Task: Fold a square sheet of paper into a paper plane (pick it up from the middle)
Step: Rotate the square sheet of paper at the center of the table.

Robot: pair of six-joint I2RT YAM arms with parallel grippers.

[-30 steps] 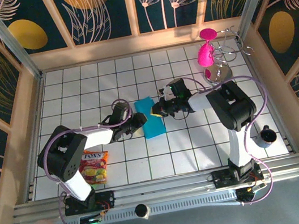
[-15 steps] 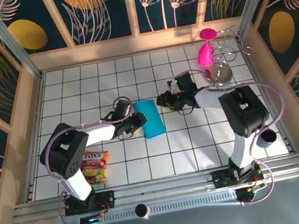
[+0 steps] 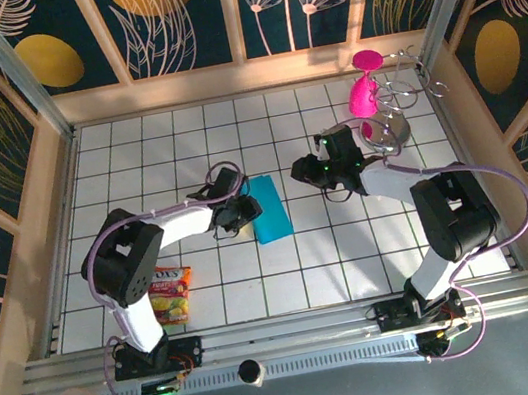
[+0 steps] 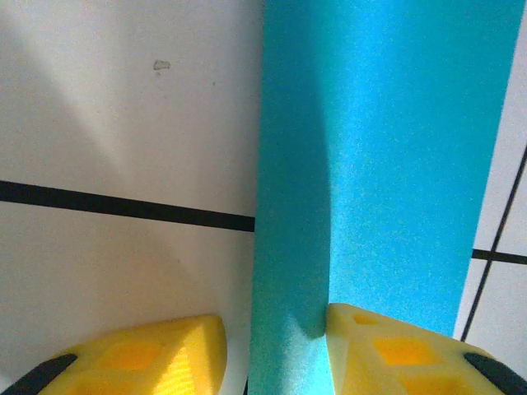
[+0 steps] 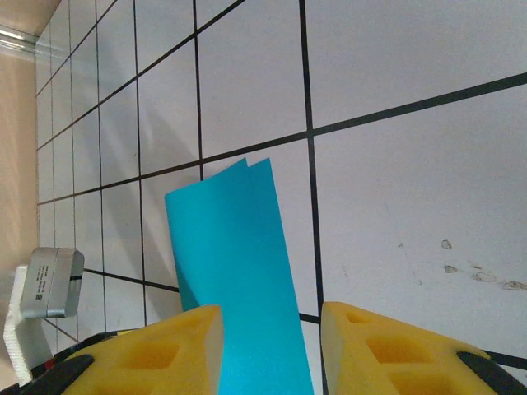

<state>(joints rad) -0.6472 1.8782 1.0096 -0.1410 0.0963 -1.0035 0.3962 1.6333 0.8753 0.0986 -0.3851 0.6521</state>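
Drawn back, the released right gripper [image 3: 300, 169] leaves the folded square sheet of paper [image 3: 270, 209]; the parted left gripper [image 3: 243, 213] straddles its edge, probably steadying it.

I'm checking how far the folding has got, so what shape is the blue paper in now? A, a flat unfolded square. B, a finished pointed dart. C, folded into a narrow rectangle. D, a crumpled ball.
C: the blue paper lies flat as a narrow rectangle, and the right wrist view shows two slightly offset layers at its far end.
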